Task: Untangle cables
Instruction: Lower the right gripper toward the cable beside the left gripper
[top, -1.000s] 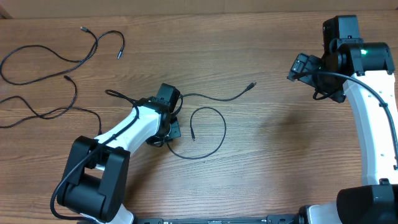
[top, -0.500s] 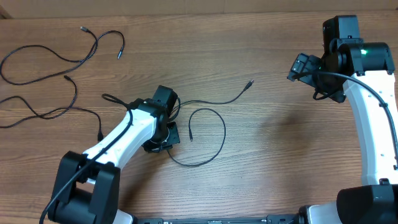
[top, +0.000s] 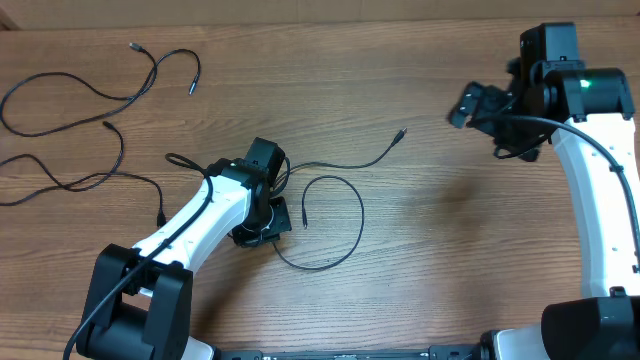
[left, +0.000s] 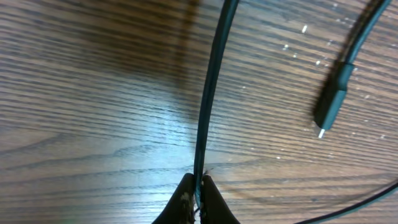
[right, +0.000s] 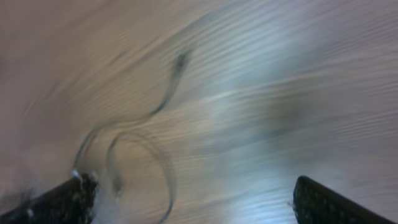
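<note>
My left gripper (left: 198, 189) is shut on a thin black cable (left: 210, 93) that runs straight away from the fingertips over the wood. Beside it lies a plug end (left: 331, 109) with a whitish tip. From overhead, the left gripper (top: 268, 232) sits at the start of a cable loop (top: 350, 235) whose plug end (top: 305, 212) points inward. Another cable (top: 350, 159) curves from the left wrist to a plug at the right. My right gripper (top: 466, 106) hovers open at the far right, apart from the cables. In the blurred right wrist view, the right gripper (right: 196, 205) holds nothing, and a curved cable (right: 163, 99) lies ahead.
Two more loose black cables lie at the far left, one (top: 100, 93) near the back edge and one (top: 75, 180) below it. The wooden table (top: 450, 250) is bare but for cables between the two arms.
The left gripper has dragged its cable slightly toward the front, shifting the loop and the long cable's plug. The right gripper has swung left and is blurred with motion.
</note>
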